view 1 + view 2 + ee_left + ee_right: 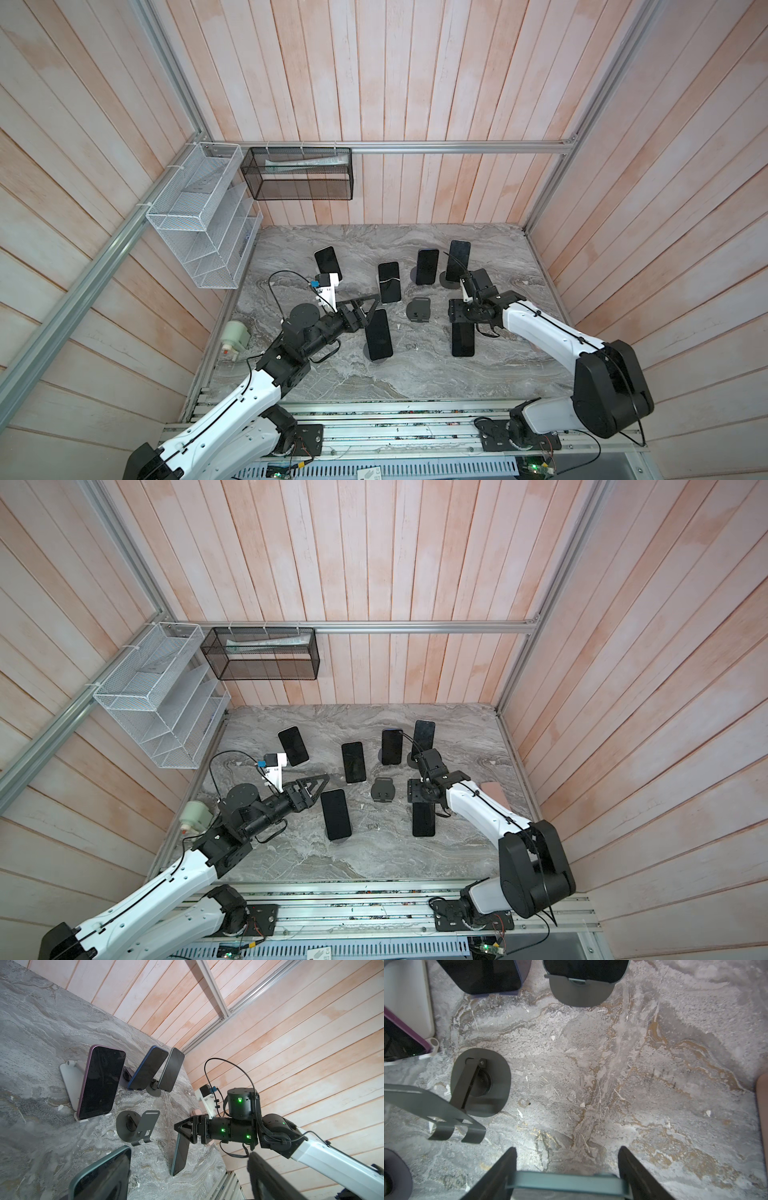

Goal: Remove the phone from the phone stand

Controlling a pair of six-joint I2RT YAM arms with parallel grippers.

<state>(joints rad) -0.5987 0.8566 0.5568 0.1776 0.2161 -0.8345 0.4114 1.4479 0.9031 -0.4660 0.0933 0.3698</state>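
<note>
Fingers [500,1174] of the right gripper [568,1149] pinch the phone [564,1182] by its top edge, likely so it clears the hooks of the stand [417,309], which sits empty at the phone's 10 o'clock in a top view; the left gripper [370,307] hovers wide and empty by a second phone [378,334]

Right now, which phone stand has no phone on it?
The dark stand in the middle of the table, its backplate bare; the others in view carry phones.

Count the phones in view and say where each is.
6. Back row, left to right: leftmost phone, purple phone, blue phone, grey phone. Front left: green phone. Front right: teal phone, gripped by the right end effector. Others may be hidden.
</note>
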